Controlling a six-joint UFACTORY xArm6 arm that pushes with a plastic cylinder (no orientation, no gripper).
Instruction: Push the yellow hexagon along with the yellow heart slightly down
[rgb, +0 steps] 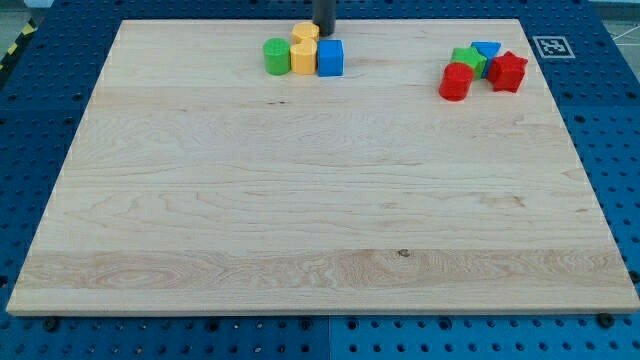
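Pale wooden board (320, 200); blue perforated table (610, 120) around

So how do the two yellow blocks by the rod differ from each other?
The rear yellow block sits nearer the view's top, just left of my tip, partly hidden; the front yellow block shows fully, wedged between the green block and blue block. Both share colour; exact shapes are unclear.

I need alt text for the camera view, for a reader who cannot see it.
My tip sits at the wooden board's top edge, just above a cluster of two yellow blocks, a green block and a blue block. Red, green and blue blocks cluster at the view's upper right.
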